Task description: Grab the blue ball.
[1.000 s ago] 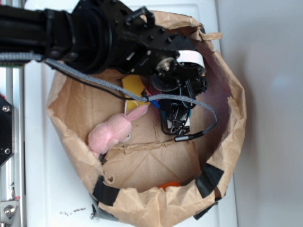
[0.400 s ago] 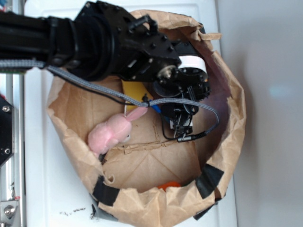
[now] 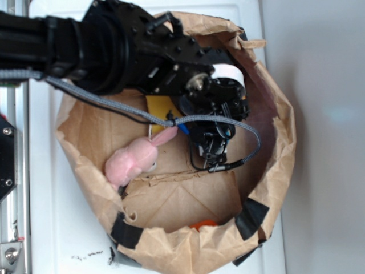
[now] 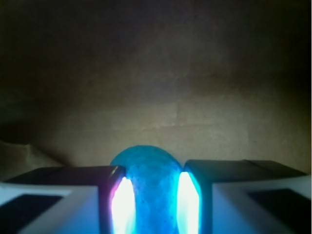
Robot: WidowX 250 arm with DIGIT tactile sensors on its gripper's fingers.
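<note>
Your pincer [image 4: 152, 195] has its two fingers pressed against either side of the blue ball [image 4: 148, 187], which sits squeezed between the glowing pads in the wrist view, its rounded top poking just past the fingertips. Beyond the ball you see only dim brown paper. From the exterior view, the pincer [image 3: 212, 145] reaches down inside a crumpled paper bag [image 3: 279, 142] patched with black tape, standing on a white surface [image 3: 45, 228]. Beside the pincer, towards the arm's side, lies a pink plush bunny [image 3: 134, 160], near it but apart
</note>
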